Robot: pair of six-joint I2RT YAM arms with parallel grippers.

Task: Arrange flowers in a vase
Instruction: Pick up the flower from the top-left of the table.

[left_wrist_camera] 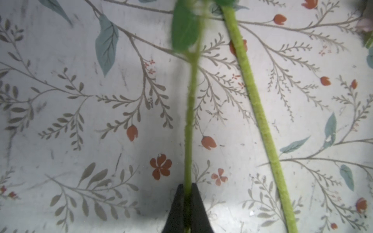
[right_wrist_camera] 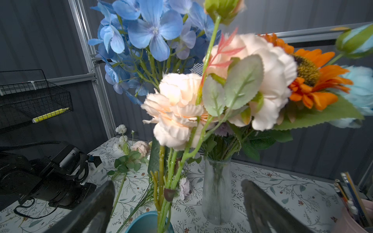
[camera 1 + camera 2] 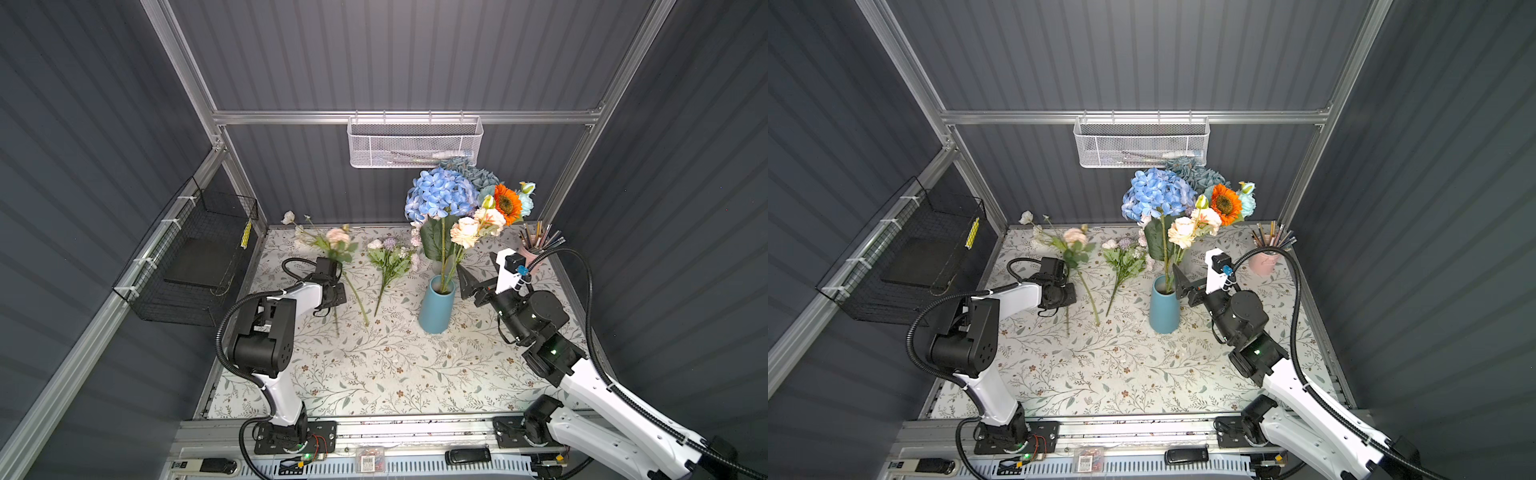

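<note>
At 10 o'clock the left end effector [image 1: 187,193] pinches a light, whippy-looking pink rose stem [image 1: 190,113] mid-length; the right end effector [image 2: 177,201] gapes wide.

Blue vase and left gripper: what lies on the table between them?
Two things, in both top views: a single long stem nearer the left gripper, then a small bunch nearer the blue vase.

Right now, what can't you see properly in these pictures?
- Left pincer: left wrist view, only its tips show, cut off by the bottom edge; shut on a stem.
- That stem's top: cut off by the top edge there.
- White basket contents: top views, too small behind mesh.
- Pink cup: right wrist view, cut by the corner.
</note>
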